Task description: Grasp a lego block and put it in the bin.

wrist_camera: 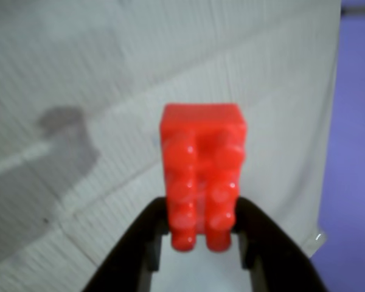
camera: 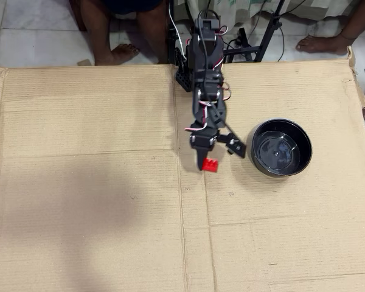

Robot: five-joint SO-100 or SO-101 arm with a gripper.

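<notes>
Wrist view. You see the tool [wrist_camera: 202, 234] closed down on the lego block [wrist_camera: 202, 173]: its two dark jaws press the lower sides of the red brick, which stands out from them with its two rows of studs facing the camera. The pinch at the near end leaves most of the block free, which should let it drop cleanly on release. The pale ribbed cardboard [wrist_camera: 109, 79] behind it is out of focus, which suggests the block is lifted off it; you cannot confirm this here. The picture is soft, so you cannot count the studs with certainty. The lower jaws are cut off by the bottom edge, and the bin does not appear.

Overhead view. You find the bin [camera: 280, 148] resting on the surface, a sheet of cardboard [camera: 91, 201]. The tool [camera: 210, 159] hangs just left of the bin, clear of its rim, and the lego block [camera: 210, 164] shows as a small red patch at its tip. Judged from this, the carry is under way and a short move towards the bin remains. The jaws show at the arm's tip, with the block against them. The bin looks empty, though reflections blur its floor. Bare feet [camera: 125, 53] stand beyond the bin's far side, cut off by the top edge.
</notes>
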